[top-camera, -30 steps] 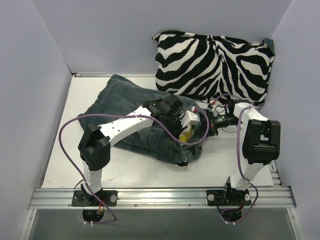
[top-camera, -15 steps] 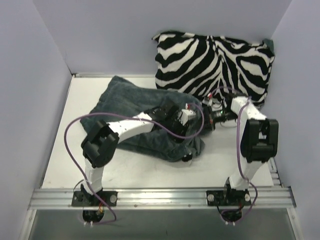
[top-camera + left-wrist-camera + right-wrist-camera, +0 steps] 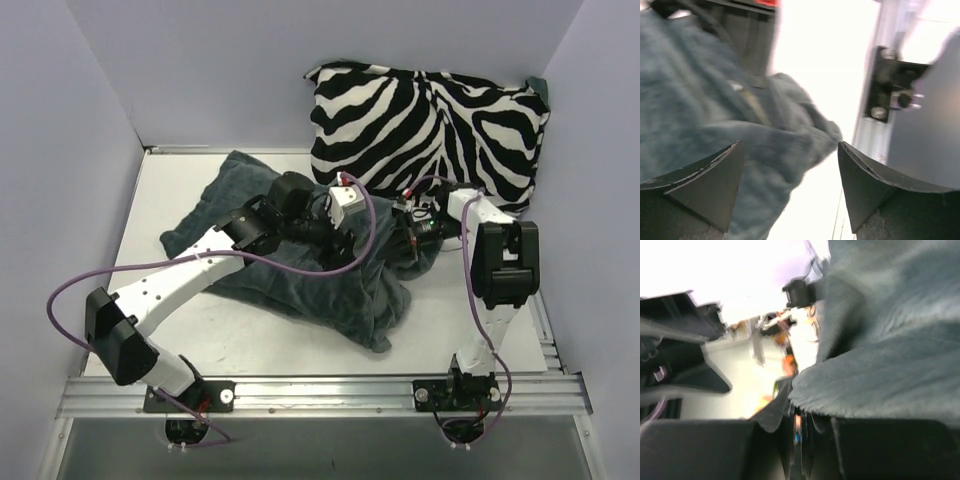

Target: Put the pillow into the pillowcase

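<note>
The pillowcase [image 3: 250, 200] lies crumpled on the white table [image 3: 130, 260], dark grey-teal plush side up. The pillow is hidden; no cream-yellow shows anywhere. My left gripper [image 3: 343, 238] hovers over the case's right part. In the left wrist view it [image 3: 790, 150] stands open, nothing between its fingers [image 3: 715, 175], with plush folds [image 3: 705, 115] just beyond. My right gripper [image 3: 405, 235] is at the case's right edge. In the right wrist view it [image 3: 800, 415] is shut on a plush edge of the pillowcase [image 3: 880, 370].
A plump zebra-print cushion [image 3: 430, 125] leans on the back wall, right behind the right arm. Lilac walls close in the left, back and right sides. A metal rail [image 3: 320, 395] with both arm bases runs along the near edge.
My left gripper has opened and its arm has risen, with the elbow swinging left. The yellow pillow seen a second ago is now covered by the pillowcase. The right gripper stays shut.
</note>
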{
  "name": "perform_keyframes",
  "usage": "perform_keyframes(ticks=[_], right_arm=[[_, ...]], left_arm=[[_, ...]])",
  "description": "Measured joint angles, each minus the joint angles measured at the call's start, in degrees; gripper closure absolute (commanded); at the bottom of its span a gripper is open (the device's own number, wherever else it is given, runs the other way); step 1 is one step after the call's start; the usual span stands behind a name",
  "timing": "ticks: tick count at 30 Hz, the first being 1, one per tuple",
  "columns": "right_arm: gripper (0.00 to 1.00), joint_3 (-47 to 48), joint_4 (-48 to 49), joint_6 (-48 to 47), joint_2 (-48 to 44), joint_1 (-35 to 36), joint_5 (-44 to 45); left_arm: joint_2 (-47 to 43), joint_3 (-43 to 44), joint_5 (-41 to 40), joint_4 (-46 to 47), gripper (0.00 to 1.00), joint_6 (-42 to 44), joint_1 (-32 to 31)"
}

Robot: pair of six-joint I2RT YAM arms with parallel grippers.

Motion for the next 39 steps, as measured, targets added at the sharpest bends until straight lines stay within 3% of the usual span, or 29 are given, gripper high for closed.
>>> perform_keyframes(ticks=[3,6,12,13,15,18,21,26,32,33,35,38,39], right_arm=[[1.00,-5.95,11.43,15.26,-4.26,0.92,5.86],[1.00,-16.17,23.06,30.34,-15.02,0.52,13.18],[1.00,-18.03,32.89,40.98,-24.52,0.48,18.21],[1.00,-18.12,33.62,41.59,-24.24,0.57,18.73],[1.00,-18.25,34.51,42.25,-23.10,0.52,19.67],[1.00,-18.27,35.28,42.64,-20.74,0.46,20.72],[1.00,-18.71,35.95,42.66,-19.41,0.39,21.77],[1.00,-19.28,37.18,42.97,-19.39,1.01,22.91],[0.97,-13.88,43.04,46.88,-12.41,6.12,24.13],[0.91,-12.63,44.54,47.95,-10.86,7.10,24.24],[0.84,-10.56,46.90,50.27,-8.98,8.50,24.11],[0.49,-7.74,51.04,54.97,-8.61,8.20,21.22],[0.24,-7.34,52.87,56.30,-9.31,7.30,19.89]], left_arm=[[4.15,2.58,-5.05,-2.89,0.21,0.11,0.24],[10.56,3.67,-8.48,-5.22,0.20,-0.26,0.66],[18.86,3.69,-11.08,-8.33,0.25,-3.23,1.09],[19.78,3.82,-11.06,-8.33,0.30,-4.07,1.38],[21.97,4.37,-9.64,-8.22,0.57,-6.34,2.01],[24.87,6.29,-5.01,-7.65,0.85,-8.83,4.15],[25.18,6.88,1.46,-4.94,1.00,-11.45,7.28],[21.46,8.63,11.91,2.73,1.00,-17.05,10.67],[12.74,7.45,17.27,9.44,1.00,-18.93,8.48],[11.45,6.29,17.53,10.67,1.00,-18.88,8.09],[10.62,4.81,17.57,11.39,0.82,-18.45,7.87],[10.67,3.39,18.40,10.75,0.46,-17.05,8.15],[10.64,3.21,18.62,9.97,0.40,-16.20,8.26]])
